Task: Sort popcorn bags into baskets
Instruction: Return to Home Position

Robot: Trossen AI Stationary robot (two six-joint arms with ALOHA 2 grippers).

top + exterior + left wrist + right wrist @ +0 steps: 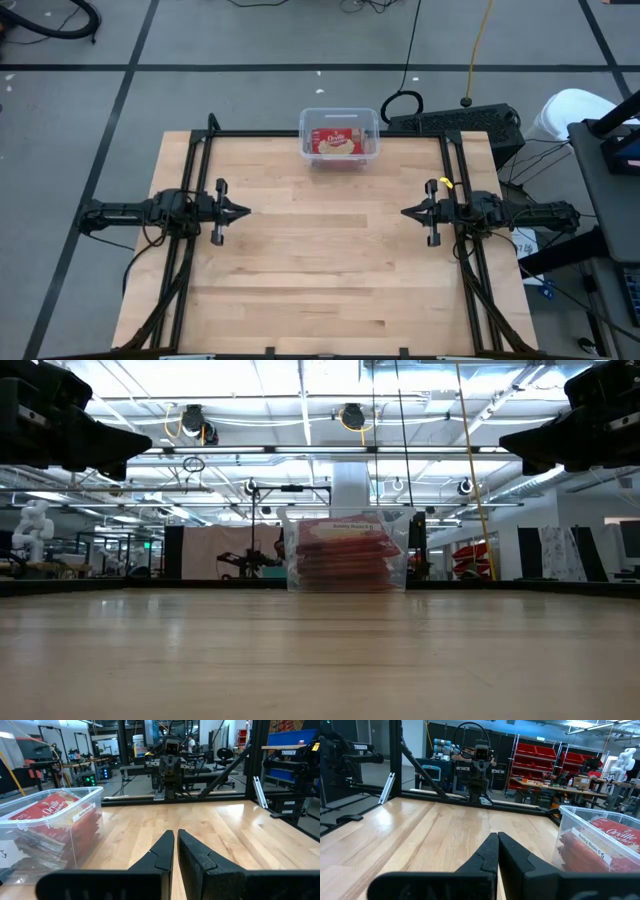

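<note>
A clear plastic tub stands at the middle of the table's far edge, holding a stack of red and yellow popcorn bags. The low view shows the stacked bags filling the tub nearly to its rim. My left gripper hovers shut above the table's left side, pointing right, far from the tub. My right gripper hovers shut above the right side, pointing left. Each wrist view shows the tub beside its shut fingers: tub, tub.
The wooden tabletop lies bare between the two arms. A black frame rail runs along the far edge beside the tub. Cables and a large black case lie on the floor beyond the table's far right corner.
</note>
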